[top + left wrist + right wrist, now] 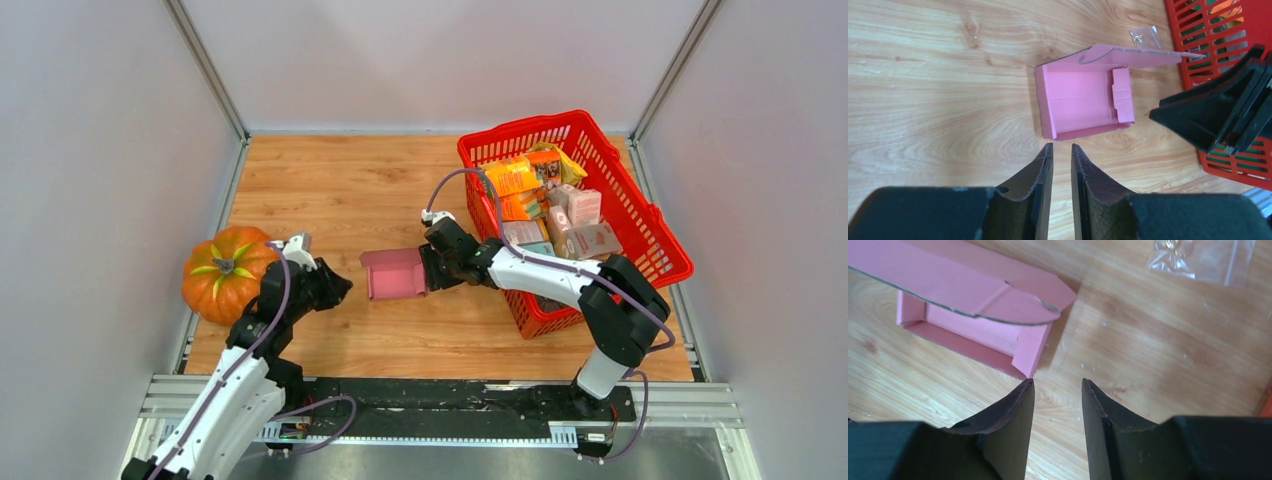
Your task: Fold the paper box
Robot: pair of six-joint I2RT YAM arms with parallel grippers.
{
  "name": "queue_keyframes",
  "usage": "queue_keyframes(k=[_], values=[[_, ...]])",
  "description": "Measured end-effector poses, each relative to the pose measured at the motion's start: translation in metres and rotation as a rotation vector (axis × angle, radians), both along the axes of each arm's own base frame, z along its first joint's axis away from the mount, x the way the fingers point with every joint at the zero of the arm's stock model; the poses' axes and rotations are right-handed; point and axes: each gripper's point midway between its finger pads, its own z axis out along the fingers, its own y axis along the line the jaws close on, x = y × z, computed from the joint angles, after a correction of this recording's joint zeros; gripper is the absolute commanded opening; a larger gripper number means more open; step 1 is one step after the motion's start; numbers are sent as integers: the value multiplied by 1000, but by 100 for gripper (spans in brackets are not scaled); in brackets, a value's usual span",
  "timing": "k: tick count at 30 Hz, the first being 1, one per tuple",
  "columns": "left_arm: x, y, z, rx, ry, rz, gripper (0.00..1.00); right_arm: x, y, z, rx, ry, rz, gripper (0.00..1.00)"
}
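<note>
The paper box is a small pink carton lying on the wooden table, its tray formed and its lid flap standing half open. In the left wrist view the box lies just beyond my left gripper, whose jaws stand a narrow gap apart with nothing between them. In the right wrist view the box lies up and to the left of my right gripper, which is open and empty, its left fingertip next to the box's near corner. From above, the left gripper is left of the box and the right gripper is at its right edge.
An orange pumpkin sits at the table's left edge beside the left arm. A red basket full of grocery packets stands at the right, behind the right arm. A small clear plastic bag lies on the wood near the basket.
</note>
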Motion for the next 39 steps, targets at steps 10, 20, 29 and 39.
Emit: queue_keyframes(k=[10, 20, 29, 39], values=[[-20, 14, -4, 45, 44, 32, 28, 23, 27, 6, 65, -33, 53, 40], [-19, 15, 11, 78, 23, 6, 34, 27, 31, -25, 23, -3, 48, 36], [-21, 17, 3, 117, 48, -15, 31, 32, 27, -39, -77, -64, 28, 1], [-13, 18, -6, 133, 82, 2, 26, 43, 38, -40, -330, -277, -47, 0]])
